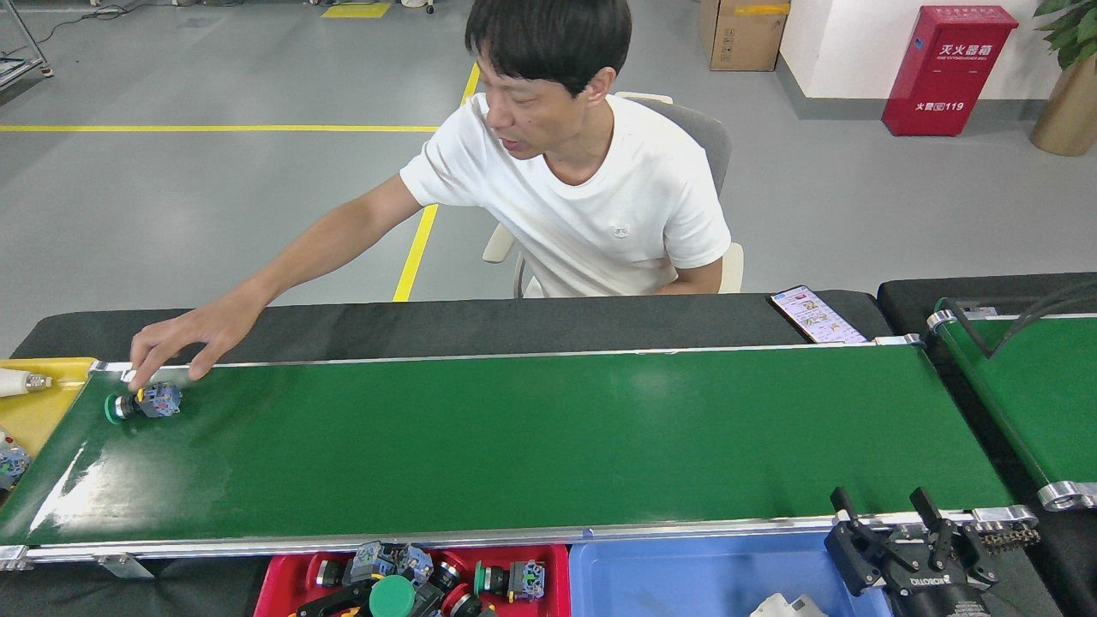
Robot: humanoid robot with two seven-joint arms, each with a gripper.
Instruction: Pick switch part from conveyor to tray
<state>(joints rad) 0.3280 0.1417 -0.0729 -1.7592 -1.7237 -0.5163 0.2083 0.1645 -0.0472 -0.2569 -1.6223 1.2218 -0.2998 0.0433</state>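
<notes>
The conveyor (531, 446) is the long dark-green belt across the middle. At its far left end lies one switch part (141, 401), green-capped with a blue body, and a person's hand (176, 347) reaches down to it. Along the bottom edge, my left gripper (381, 602) is low over the red tray (278, 578), shut on a green-capped switch part (392, 596); most of the gripper is cut off by the frame. My right gripper (887, 518) stands open at the conveyor's near right corner, holding nothing.
The red tray holds several switch parts (506, 581). A blue tray (686, 574) lies to its right, a yellow tray (34, 411) at the far left. A phone (814, 314) lies on the black table. A second green belt (1028, 386) is at the right.
</notes>
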